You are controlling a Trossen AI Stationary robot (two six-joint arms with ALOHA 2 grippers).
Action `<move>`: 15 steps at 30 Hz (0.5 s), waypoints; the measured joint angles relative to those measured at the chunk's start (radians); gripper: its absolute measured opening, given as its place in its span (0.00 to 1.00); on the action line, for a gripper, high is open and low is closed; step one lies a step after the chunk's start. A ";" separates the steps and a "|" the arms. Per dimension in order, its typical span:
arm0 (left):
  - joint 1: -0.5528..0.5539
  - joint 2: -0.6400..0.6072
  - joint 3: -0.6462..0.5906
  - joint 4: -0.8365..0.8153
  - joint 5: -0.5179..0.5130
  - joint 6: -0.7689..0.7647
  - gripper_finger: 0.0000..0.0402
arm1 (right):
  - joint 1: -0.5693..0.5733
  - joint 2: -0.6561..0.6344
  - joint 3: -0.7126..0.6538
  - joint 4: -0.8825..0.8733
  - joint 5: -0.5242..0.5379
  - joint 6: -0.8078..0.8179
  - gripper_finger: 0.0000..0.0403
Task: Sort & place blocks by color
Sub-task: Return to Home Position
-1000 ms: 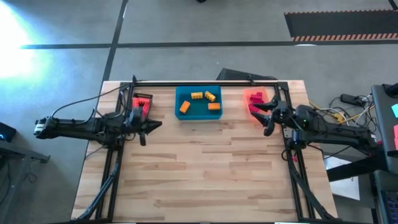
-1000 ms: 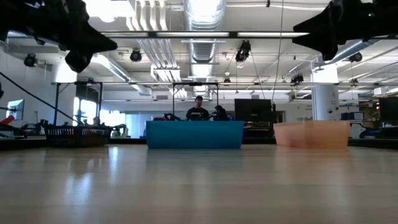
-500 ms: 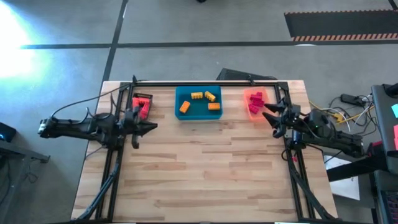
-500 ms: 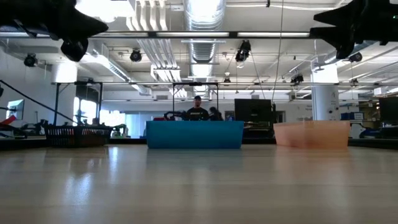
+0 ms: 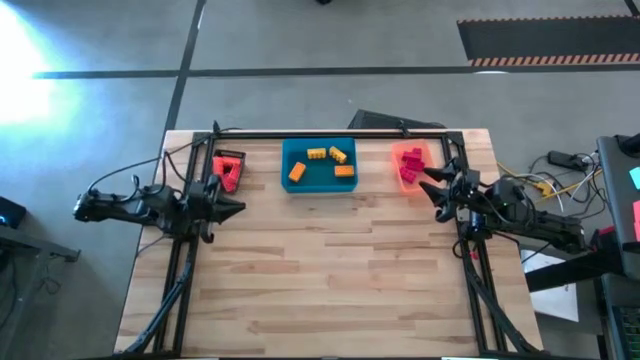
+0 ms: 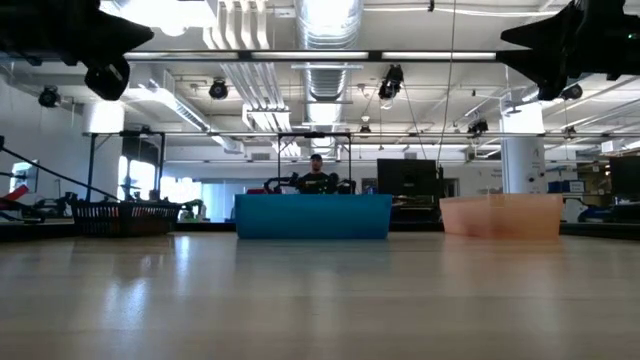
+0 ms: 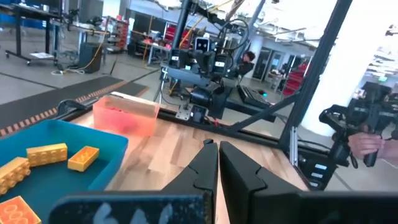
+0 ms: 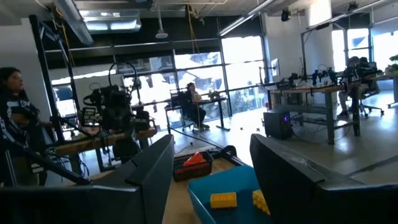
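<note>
Several yellow-orange blocks (image 5: 318,154) lie in the blue tray (image 5: 288,186) at the far middle of the table; they also show in the left wrist view as yellow-orange blocks (image 7: 46,154). Red blocks (image 5: 229,172) lie in the black tray (image 5: 217,160) to the left. Pink-magenta blocks (image 5: 411,158) lie in the translucent orange tray (image 5: 403,182) to the right. My left gripper (image 5: 238,208) (image 7: 217,148) hovers shut and empty, near of the black tray. My right gripper (image 5: 432,185) (image 8: 211,138) hovers open and empty beside the orange tray.
The three trays stand in a row along the table's far edge. The wooden table top (image 5: 330,270) stretches toward the near edge. A black frame rail (image 5: 330,133) runs behind the trays. People (image 6: 317,178) are in the room beyond.
My left gripper has drawn back toward the table's left edge and risen a little, staying shut. My right gripper has pulled back toward the right edge, away from the orange tray, staying open. The blocks and trays have not moved.
</note>
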 joint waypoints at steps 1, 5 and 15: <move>-0.001 -0.013 -0.007 0.000 0.000 0.000 0.00 | 0.000 -0.001 -0.008 0.010 0.000 0.006 0.50; -0.001 -0.075 -0.017 -0.007 0.001 0.004 0.00 | 0.000 0.001 -0.037 0.031 0.000 0.060 0.50; -0.001 -0.134 -0.029 -0.100 0.002 0.008 0.00 | 0.000 0.004 -0.122 0.077 0.003 0.122 0.50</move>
